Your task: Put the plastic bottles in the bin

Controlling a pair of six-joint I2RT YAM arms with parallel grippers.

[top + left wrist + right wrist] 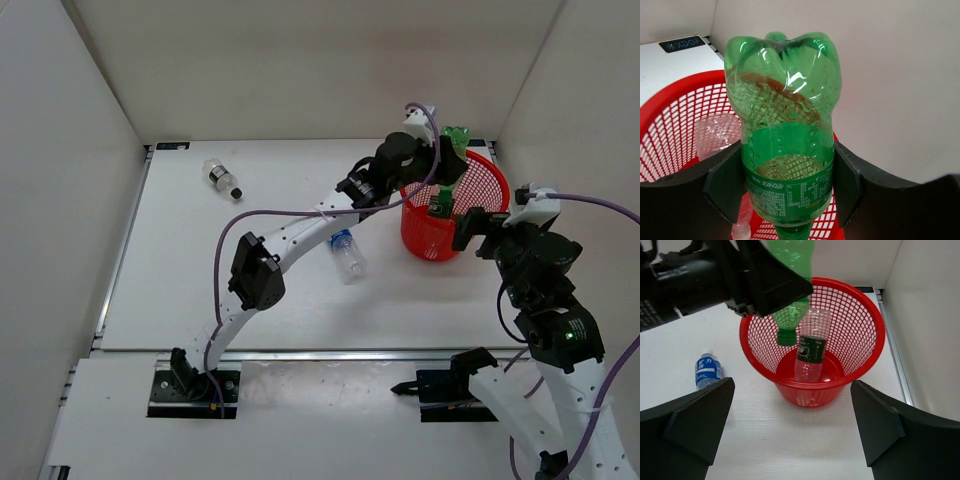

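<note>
Before the wide-spread, empty right gripper (792,405), a round red plastic mesh basket (860,340) is seen holding a clear dark-labelled bottle (810,345), a green plastic bottle (782,100) is clamped cap-down over it by the left gripper (787,182), and a clear blue-labelled bottle (347,255) at its 8 o'clock and a clear black-capped bottle (222,178) farther off at 9 o'clock are seen on the white table (200,280) between white walls (320,60).

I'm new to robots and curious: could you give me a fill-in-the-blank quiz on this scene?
The bottle in the left gripper is coloured ___.
It hangs with its cap pointing ___.
The basket already holds ___ clear bottle.
On the table lie ___ more bottles.
Missing: green; down; one; two.
</note>
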